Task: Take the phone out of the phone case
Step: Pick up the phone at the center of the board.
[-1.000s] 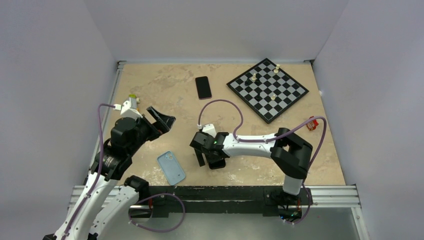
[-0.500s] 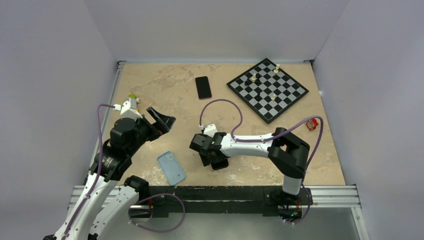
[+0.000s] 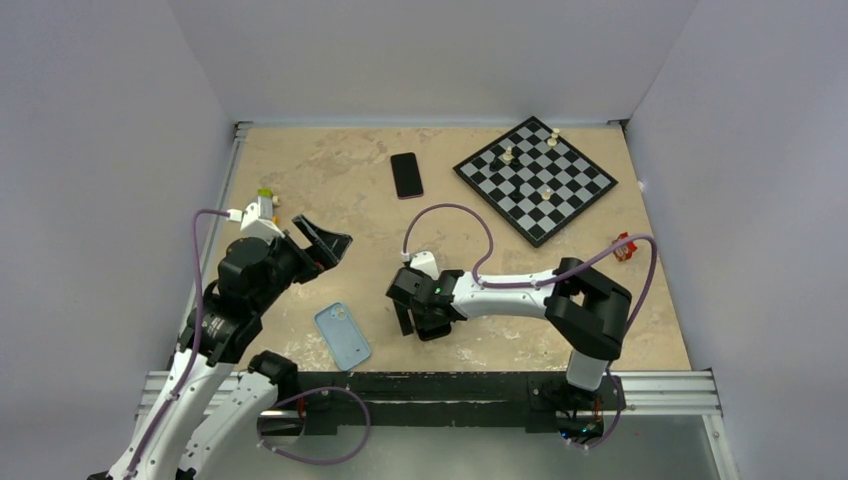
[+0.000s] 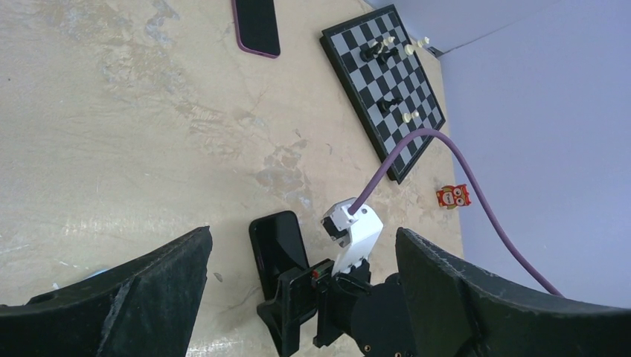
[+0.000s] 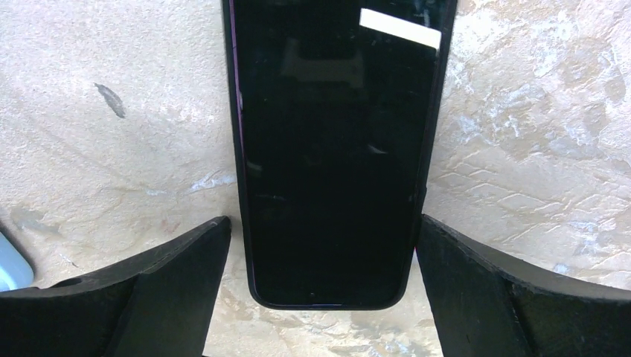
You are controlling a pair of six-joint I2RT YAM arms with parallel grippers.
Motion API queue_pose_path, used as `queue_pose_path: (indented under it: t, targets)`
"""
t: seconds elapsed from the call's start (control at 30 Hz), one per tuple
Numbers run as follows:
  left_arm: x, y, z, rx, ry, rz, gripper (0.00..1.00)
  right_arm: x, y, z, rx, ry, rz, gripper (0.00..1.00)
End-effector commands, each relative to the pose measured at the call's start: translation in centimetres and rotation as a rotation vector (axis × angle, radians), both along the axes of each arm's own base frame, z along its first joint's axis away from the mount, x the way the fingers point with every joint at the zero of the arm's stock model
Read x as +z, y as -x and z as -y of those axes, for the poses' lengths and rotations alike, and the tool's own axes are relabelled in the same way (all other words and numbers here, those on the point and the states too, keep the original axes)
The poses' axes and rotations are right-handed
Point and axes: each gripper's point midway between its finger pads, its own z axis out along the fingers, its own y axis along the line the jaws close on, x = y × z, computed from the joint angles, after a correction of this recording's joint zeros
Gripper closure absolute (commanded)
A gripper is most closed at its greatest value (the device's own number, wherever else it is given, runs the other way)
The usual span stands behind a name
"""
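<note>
A black phone (image 5: 331, 141) lies screen up on the table, with a thin dark rim around it that may be its phone case. My right gripper (image 5: 324, 230) hangs open just above it, one finger on each side of the phone's near end and neither touching. From above, the right gripper (image 3: 418, 320) covers most of the phone (image 3: 438, 328). The left wrist view shows the phone (image 4: 275, 236) sticking out past the right wrist. My left gripper (image 3: 322, 240) is raised at the left, open and holding nothing.
A light blue phone case (image 3: 342, 335) lies open side up near the front edge, left of the right gripper. A second dark phone (image 3: 406, 175) and a chessboard (image 3: 535, 178) with a few pieces sit at the back. A small red owl figure (image 3: 625, 247) is at the right.
The right wrist has shifted slightly over the phone, first toward the front, then back and a little right. The left arm has stayed put, and both grippers remain open.
</note>
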Motion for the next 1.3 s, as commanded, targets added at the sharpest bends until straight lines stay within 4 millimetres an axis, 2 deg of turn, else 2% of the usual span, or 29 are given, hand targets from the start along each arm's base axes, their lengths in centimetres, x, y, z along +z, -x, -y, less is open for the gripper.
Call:
queue_pose_path:
  t: [0.0, 0.1, 0.2, 0.27, 0.3, 0.33, 0.4, 0.5, 0.6, 0.63, 0.77, 0.97, 1.07, 1.27]
  targets:
    - [0.7, 0.1, 0.1, -0.008, 0.012, 0.023, 0.04, -4.7, 3.1, 1.6, 0.010, 0.046, -0.144, 0.03]
    - [0.9, 0.3, 0.1, -0.014, 0.015, 0.027, 0.04, -5.3, 3.5, 1.3, 0.008, -0.007, -0.175, 0.04]
    - [0.9, 0.3, 0.2, -0.016, 0.018, 0.027, 0.04, -5.9, 3.0, 1.9, -0.017, 0.019, -0.174, 0.05]
    - [0.9, 0.4, 0.2, -0.020, 0.016, 0.025, 0.04, -6.4, 2.6, 2.6, -0.028, 0.082, -0.169, 0.08]
    - [0.9, 0.4, 0.2, -0.022, 0.016, 0.023, 0.04, -6.4, 2.2, 2.9, -0.031, 0.115, -0.158, 0.13]
    - [0.9, 0.4, 0.2, -0.022, 0.016, 0.023, 0.04, -6.4, 1.8, 3.1, -0.028, 0.143, -0.146, 0.21]
    - [0.8, 0.4, 0.2, -0.021, 0.018, 0.020, 0.04, -5.8, 1.0, 3.7, -0.030, 0.191, -0.106, 0.43]
    - [0.8, 0.5, 0.1, -0.021, 0.008, 0.022, 0.04, -3.9, -0.1, 3.3, -0.018, 0.182, -0.041, 0.65]
    - [0.7, 0.4, 0.0, -0.019, -0.001, 0.020, 0.04, -1.8, -1.4, 3.1, 0.006, 0.180, 0.027, 0.97]
    - [0.7, 0.4, 0.0, -0.019, -0.004, 0.016, 0.03, -1.1, -1.7, 3.0, 0.016, 0.177, 0.048, 1.00]
    - [0.0, 0.3, 0.3, -0.024, -0.001, -0.021, 0.00, 1.6, -2.8, 2.6, 0.016, 0.117, 0.147, 1.00]
    - [-1.8, 0.3, 3.0, -0.125, 0.090, -0.108, 0.00, 5.9, -3.1, 2.4, -0.023, -0.136, 0.303, 1.00]
    - [-2.7, 0.3, 5.0, -0.205, 0.159, -0.143, 0.01, 7.1, -2.8, 3.2, -0.052, -0.224, 0.338, 1.00]
    - [-4.9, 1.1, 10.3, -0.490, 0.321, -0.235, 0.10, 10.2, -2.5, 3.1, 0.008, -0.356, 0.401, 1.00]
